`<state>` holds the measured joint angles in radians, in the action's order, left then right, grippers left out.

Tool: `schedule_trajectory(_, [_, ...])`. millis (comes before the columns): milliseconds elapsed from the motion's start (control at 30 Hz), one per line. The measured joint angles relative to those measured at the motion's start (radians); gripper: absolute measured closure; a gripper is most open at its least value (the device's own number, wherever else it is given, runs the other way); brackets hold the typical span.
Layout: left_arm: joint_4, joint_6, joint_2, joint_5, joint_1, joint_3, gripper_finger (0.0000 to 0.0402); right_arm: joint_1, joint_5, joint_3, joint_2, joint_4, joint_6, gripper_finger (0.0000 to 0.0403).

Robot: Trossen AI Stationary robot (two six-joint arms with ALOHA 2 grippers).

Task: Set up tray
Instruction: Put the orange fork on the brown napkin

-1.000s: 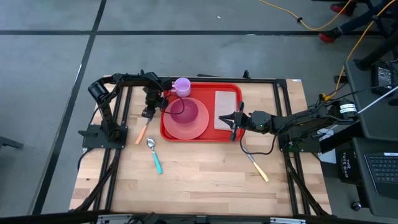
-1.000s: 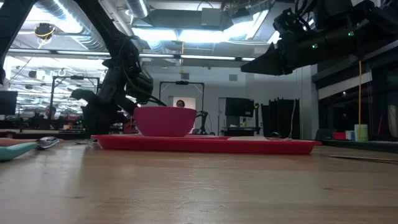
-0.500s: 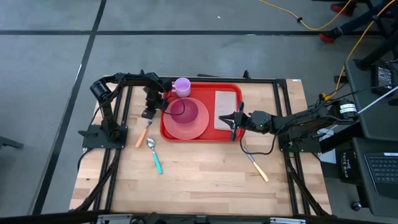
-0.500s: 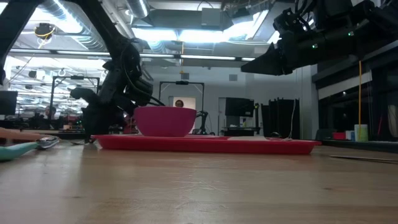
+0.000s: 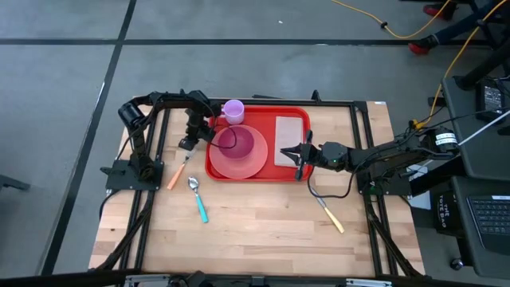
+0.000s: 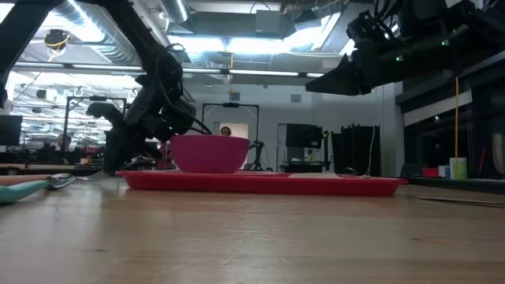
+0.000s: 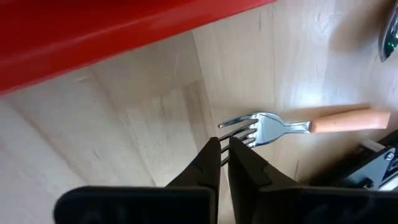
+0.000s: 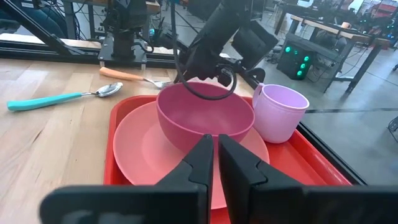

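— Tray (image 5: 296,172) first: where is yours?

— Your red tray sits in the middle of the table, with a pink plate (image 5: 231,163), bowl (image 5: 237,141) and purple cup (image 5: 233,111) on it.

— And your left gripper (image 7: 224,148)?

— It hangs off the tray's left edge, fingers pressed together, holding the fork. Its tips point at the wood.

— Your right gripper (image 5: 300,152)?

— It reaches flat over the tray's right side, closed and empty.

1. The tray (image 5: 296,174) under my arms is plain red.
2. On it, the plate (image 5: 256,167) is pale pink and the bowl (image 8: 205,116) deeper pink.
3. The cup (image 5: 233,111) is lilac.
4. My left-side fork (image 7: 298,124) has an orange handle and silver tines.
5. The spoon (image 5: 198,198) has a teal handle.
6. The table (image 5: 263,227) is light, striped wood.
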<state>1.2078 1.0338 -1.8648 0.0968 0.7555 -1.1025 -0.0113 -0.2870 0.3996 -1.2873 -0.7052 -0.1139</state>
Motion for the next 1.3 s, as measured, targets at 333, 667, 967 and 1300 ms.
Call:
schedule_trajectory(333, [0.104,-0.044,0.005,-0.035,-0.005,-0.090,0.0400,0.000,0.000,0.000,0.000,0.000,0.000,0.0373])
schedule_trajectory(667, [0.185,-0.089,0.166,-0.086,-0.009,-0.213,0.0401,0.000,0.000,0.000,0.000,0.000,-0.001,0.0373])
schedule_trajectory(967, [0.204,-0.198,0.377,-0.233,-0.018,-0.286,0.0401,0.000,-0.008,0.000,0.000,0.000,-0.003,0.0373])
schedule_trajectory(1300, [0.203,-0.285,0.544,-0.261,-0.075,-0.321,0.0401,0.000,-0.034,0.000,0.000,0.000,-0.001,0.0373])
